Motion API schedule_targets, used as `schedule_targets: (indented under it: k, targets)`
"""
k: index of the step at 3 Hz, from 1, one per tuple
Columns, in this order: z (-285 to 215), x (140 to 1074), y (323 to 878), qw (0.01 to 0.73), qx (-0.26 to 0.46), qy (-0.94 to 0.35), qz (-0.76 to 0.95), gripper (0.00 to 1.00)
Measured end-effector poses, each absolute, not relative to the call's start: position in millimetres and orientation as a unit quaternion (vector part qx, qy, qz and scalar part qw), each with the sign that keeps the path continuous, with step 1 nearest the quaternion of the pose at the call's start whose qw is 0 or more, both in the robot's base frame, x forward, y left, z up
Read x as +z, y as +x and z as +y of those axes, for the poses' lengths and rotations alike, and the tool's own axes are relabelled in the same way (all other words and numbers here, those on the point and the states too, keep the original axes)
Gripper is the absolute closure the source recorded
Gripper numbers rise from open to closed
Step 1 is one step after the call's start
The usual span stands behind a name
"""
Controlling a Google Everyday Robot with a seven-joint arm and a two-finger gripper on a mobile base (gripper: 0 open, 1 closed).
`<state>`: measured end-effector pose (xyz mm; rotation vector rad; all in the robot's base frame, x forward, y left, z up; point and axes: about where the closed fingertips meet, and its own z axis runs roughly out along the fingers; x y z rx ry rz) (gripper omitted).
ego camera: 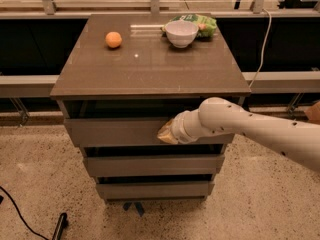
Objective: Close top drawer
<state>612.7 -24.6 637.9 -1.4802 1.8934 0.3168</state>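
The top drawer (115, 132) is a wide grey flat front under the brown countertop, standing out a little in front of the cabinet with a dark gap above it. My gripper (166, 133) comes in from the right on a white arm and rests against the drawer front, right of its middle. Its tip is a pale yellowish shape at the panel. The two lower drawer fronts (150, 165) sit below, each a little further back.
On the brown countertop (145, 69) stand an orange (113, 39), a white bowl (181, 33) and a green bag (205, 23) at the back. A black cable (20, 216) lies on the speckled floor at the left. A rail runs behind the cabinet.
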Motion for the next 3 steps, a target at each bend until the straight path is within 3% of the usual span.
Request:
schedule_targets:
  k: [3]
  targets:
    - [-32, 673, 532, 0.384, 0.17, -0.578, 0.7, 1.0]
